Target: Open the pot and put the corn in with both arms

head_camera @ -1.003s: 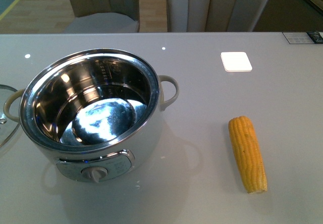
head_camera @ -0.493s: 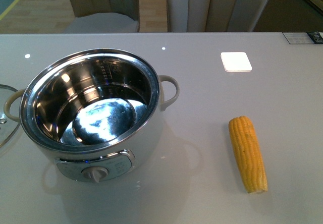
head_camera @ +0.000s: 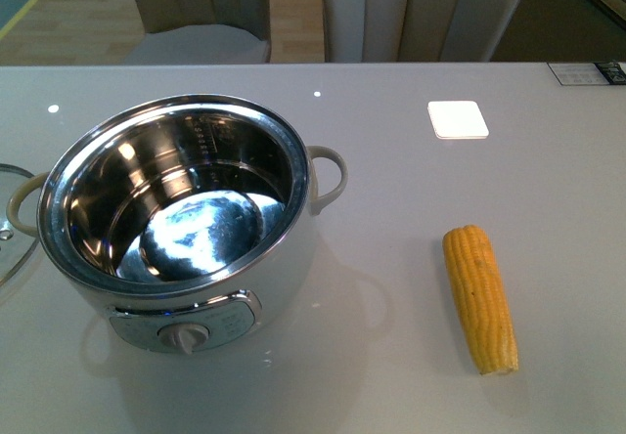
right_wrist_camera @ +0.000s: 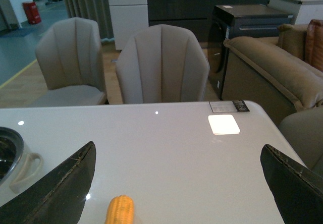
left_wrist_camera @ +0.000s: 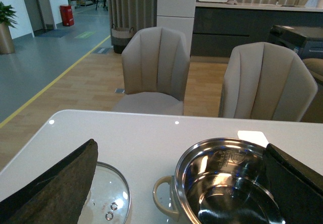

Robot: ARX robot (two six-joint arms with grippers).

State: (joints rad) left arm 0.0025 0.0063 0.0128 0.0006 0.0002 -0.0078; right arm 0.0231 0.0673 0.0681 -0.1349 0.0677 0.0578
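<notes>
The white pot (head_camera: 284, 287) stands open at the left of the grey table, its steel inner bowl (head_camera: 176, 199) empty. It also shows in the left wrist view (left_wrist_camera: 222, 183) and its handle in the right wrist view (right_wrist_camera: 22, 168). The yellow corn (head_camera: 481, 297) lies on the table at the right, apart from the pot; its tip shows in the right wrist view (right_wrist_camera: 120, 211). My left gripper (left_wrist_camera: 179, 183) is open short of the pot. My right gripper (right_wrist_camera: 176, 183) is open above the table, the corn ahead of it. Neither arm shows in the front view.
The glass lid (head_camera: 8, 224) lies on the table left of the pot, also in the left wrist view (left_wrist_camera: 108, 199). A white square pad (head_camera: 458, 119) lies at the back right. Two beige chairs (head_camera: 421, 9) stand behind the table's far edge.
</notes>
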